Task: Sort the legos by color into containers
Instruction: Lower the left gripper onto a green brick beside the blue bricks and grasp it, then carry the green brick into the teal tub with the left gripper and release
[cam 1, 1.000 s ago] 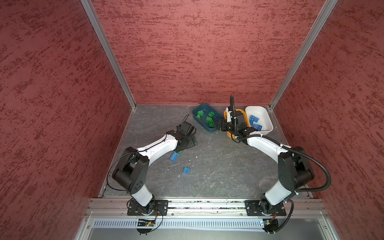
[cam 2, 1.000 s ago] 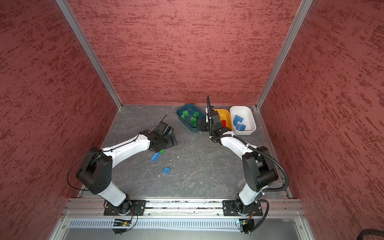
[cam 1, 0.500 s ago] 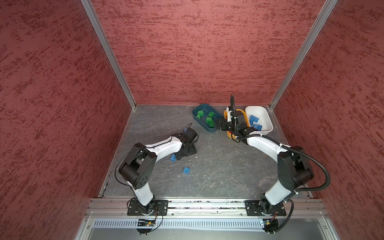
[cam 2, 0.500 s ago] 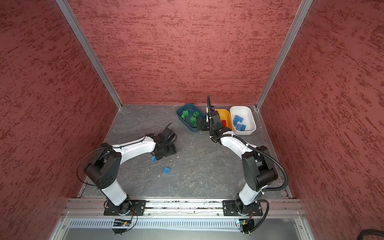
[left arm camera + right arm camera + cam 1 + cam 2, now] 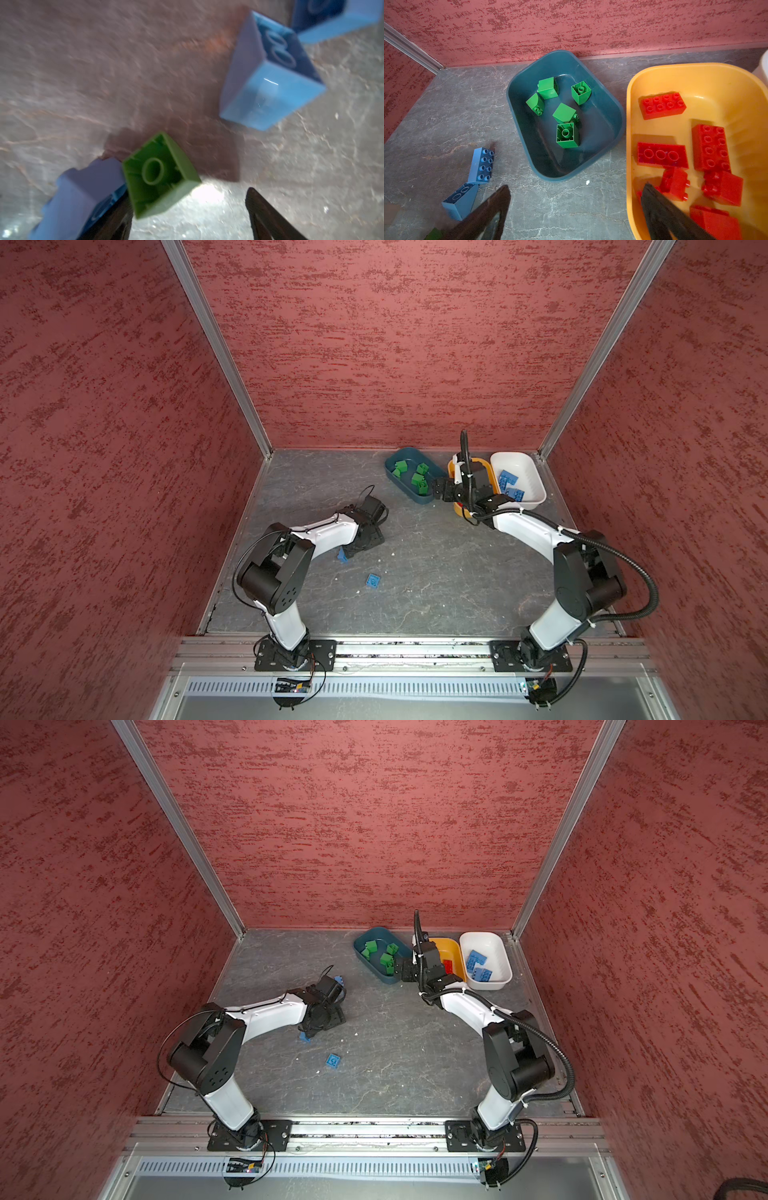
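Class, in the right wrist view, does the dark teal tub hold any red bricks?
No, the dark teal tub holds only green bricks.

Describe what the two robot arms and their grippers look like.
Both the left arm and right arm have glossy white link shells between chunky black joint housings, on black base plates bolted to an aluminium rail. A thick ribbed black conduit runs along the right arm; the left arm carries only thin black wire. The left gripper and right gripper have dark, tapering, blade-like fingers.
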`<action>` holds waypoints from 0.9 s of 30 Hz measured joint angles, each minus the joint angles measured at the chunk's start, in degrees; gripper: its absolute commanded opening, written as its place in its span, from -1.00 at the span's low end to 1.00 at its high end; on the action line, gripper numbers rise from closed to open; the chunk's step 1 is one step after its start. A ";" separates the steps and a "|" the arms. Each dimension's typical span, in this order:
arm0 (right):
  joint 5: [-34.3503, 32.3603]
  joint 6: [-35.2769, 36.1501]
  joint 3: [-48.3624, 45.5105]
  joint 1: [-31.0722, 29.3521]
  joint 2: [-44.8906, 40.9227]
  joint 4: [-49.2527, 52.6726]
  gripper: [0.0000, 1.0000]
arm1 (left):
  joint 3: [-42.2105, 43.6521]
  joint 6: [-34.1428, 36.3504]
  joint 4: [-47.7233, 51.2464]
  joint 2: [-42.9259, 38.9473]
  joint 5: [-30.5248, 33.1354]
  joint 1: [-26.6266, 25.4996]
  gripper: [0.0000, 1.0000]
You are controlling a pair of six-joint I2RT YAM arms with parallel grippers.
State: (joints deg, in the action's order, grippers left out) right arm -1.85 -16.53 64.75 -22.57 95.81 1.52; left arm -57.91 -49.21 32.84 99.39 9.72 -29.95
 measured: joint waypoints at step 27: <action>-1.01 -0.20 -0.07 0.00 0.20 -0.07 0.97 | -4.20 2.86 -0.57 4.96 6.88 -0.11 -0.37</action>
State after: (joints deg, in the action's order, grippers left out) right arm -2.85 -16.73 64.69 -22.57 96.01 1.45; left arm -62.11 -46.35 32.27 104.36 16.60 -30.06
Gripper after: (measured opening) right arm 0.987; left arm 0.340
